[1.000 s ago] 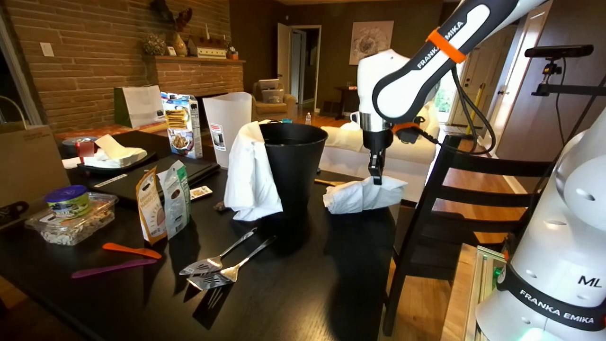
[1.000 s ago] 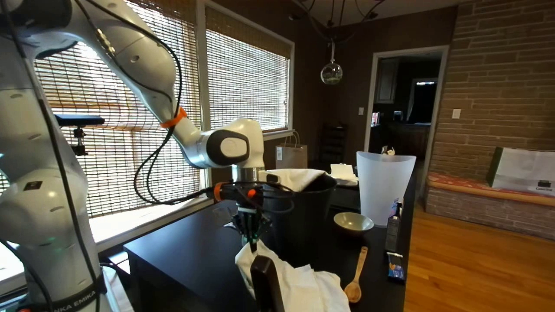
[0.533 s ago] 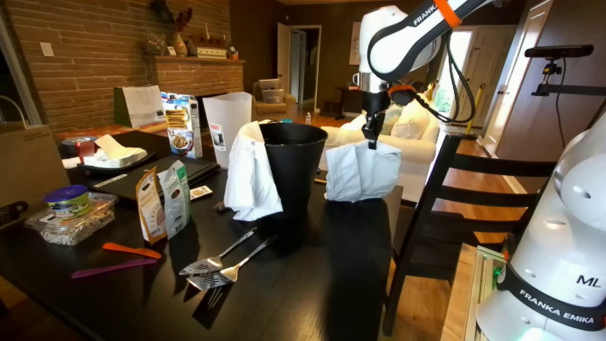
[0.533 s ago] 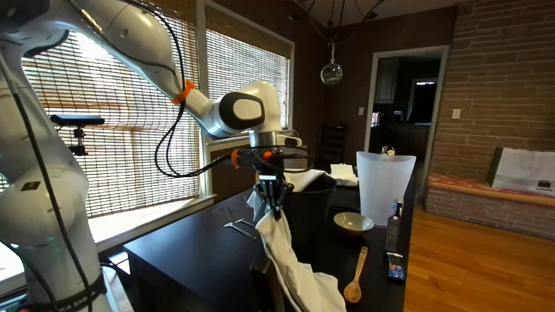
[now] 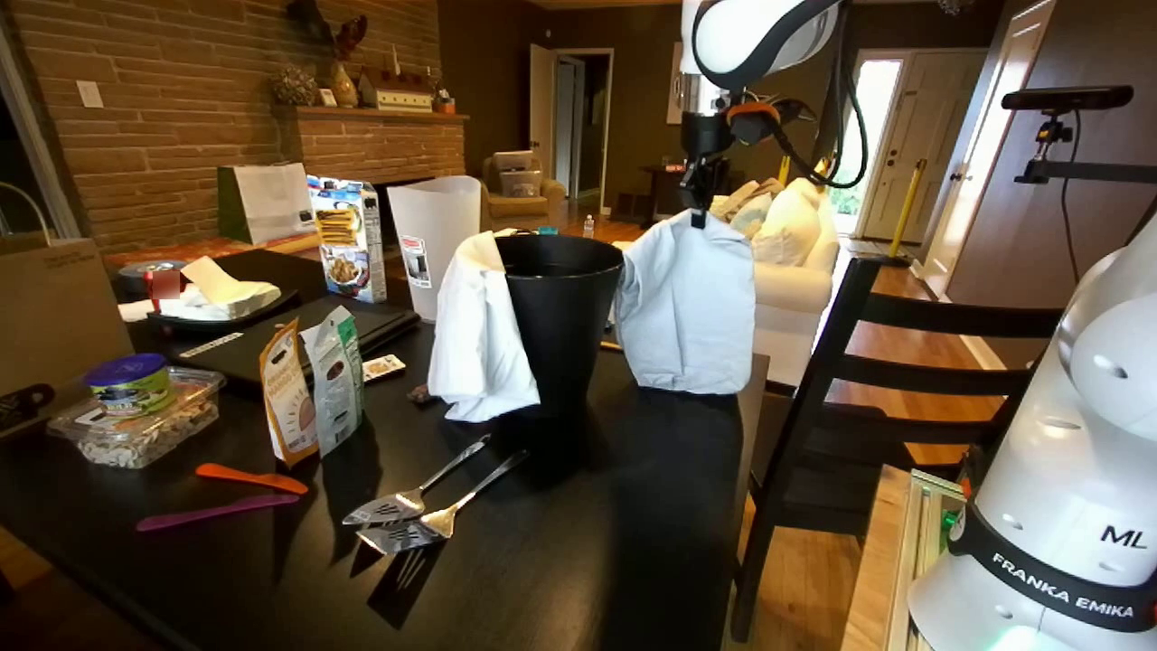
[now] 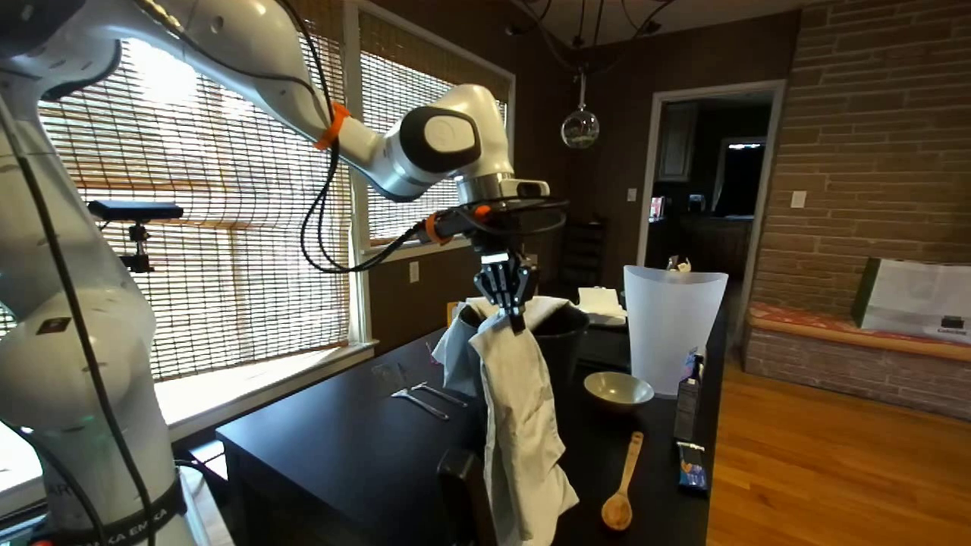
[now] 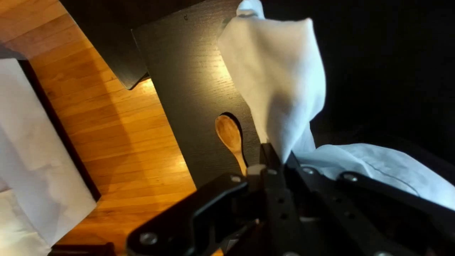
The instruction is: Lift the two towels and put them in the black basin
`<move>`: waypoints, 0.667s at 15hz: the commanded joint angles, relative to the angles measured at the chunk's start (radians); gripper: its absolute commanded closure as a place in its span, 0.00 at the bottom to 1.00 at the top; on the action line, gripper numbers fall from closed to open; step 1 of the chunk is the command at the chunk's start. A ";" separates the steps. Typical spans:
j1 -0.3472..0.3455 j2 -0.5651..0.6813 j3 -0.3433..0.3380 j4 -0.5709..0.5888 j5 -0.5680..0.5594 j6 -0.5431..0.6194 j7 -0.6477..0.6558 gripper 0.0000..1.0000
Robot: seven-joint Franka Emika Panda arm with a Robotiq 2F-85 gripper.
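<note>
Over the black table [image 5: 560,551], the tool [image 5: 699,215] pinches a white towel [image 5: 689,312] hanging beneath it.

Daylight pours through the blinds [image 6: 205,227] at upper left in an exterior view, burning out in 1 patch; the wall [image 6: 613,159] beside is dim. In an exterior view a narrow window [image 5: 879,99] blows out at upper right, glare smears the tabletop [image 5: 587,533] at lower center, and shadows lie below 2 spatulas [image 5: 440,522]. The wrist view is near black at right, and the white towel [image 7: 280,71] looks softly blurred.
</note>
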 commanded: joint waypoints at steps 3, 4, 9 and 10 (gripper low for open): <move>-0.015 0.002 0.025 0.130 -0.026 -0.101 0.084 0.99; -0.013 0.003 0.026 0.152 -0.023 -0.117 0.091 0.99; -0.007 0.006 0.049 0.241 -0.031 -0.173 0.163 0.99; -0.011 0.008 0.062 0.250 -0.058 -0.169 0.211 0.99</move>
